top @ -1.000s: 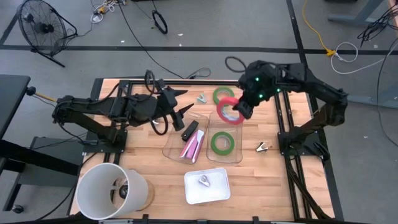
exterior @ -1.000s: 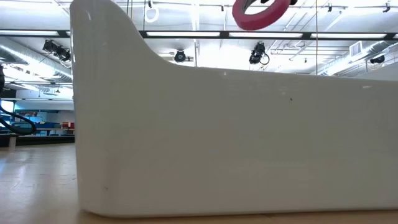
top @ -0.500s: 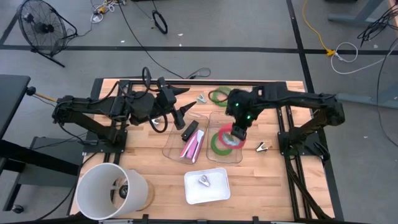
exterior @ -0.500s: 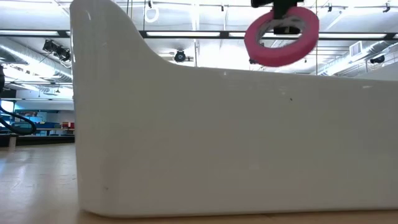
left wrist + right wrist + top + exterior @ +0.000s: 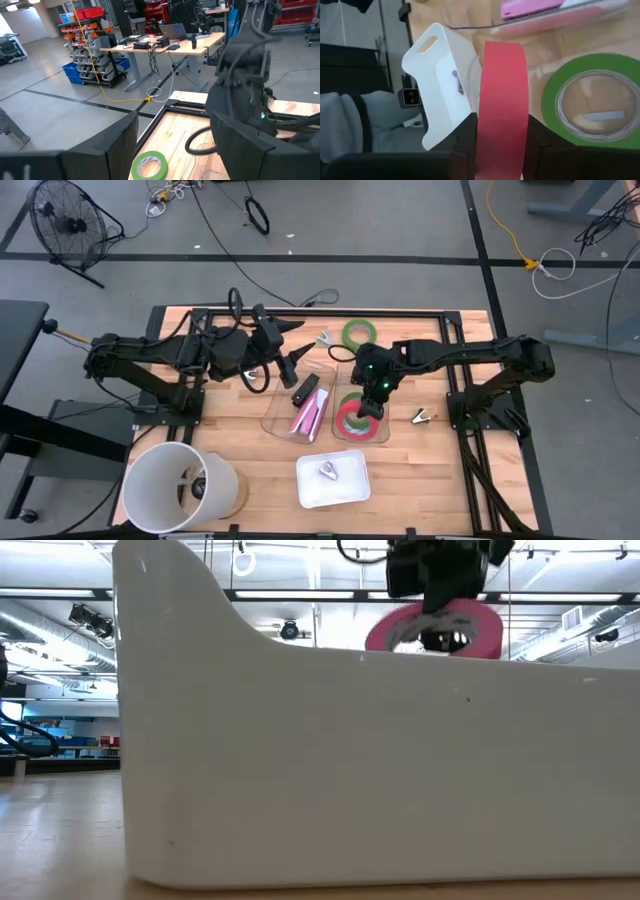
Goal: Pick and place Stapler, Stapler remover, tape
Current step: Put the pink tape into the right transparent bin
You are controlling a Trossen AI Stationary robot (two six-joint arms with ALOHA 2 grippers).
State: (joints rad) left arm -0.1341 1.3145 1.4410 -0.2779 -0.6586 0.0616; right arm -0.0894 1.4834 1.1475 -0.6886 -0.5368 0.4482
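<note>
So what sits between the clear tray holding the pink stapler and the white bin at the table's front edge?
Nothing: in the high view, only bare wooden tabletop separates the clear plastic tray with the pink stapler from the white bin.

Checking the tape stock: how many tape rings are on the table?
3: a green ring on the bare tabletop, a green ring in the clear tray, and the red ring held above it by the right claw.

Grey taped floor with a black fan (image 5: 72, 225), cables, desks (image 5: 165, 47) and strip-lit ceiling.

Overhead view down on table (image 5: 250, 450); low view level, hard against white bin (image 5: 300, 760).
</note>
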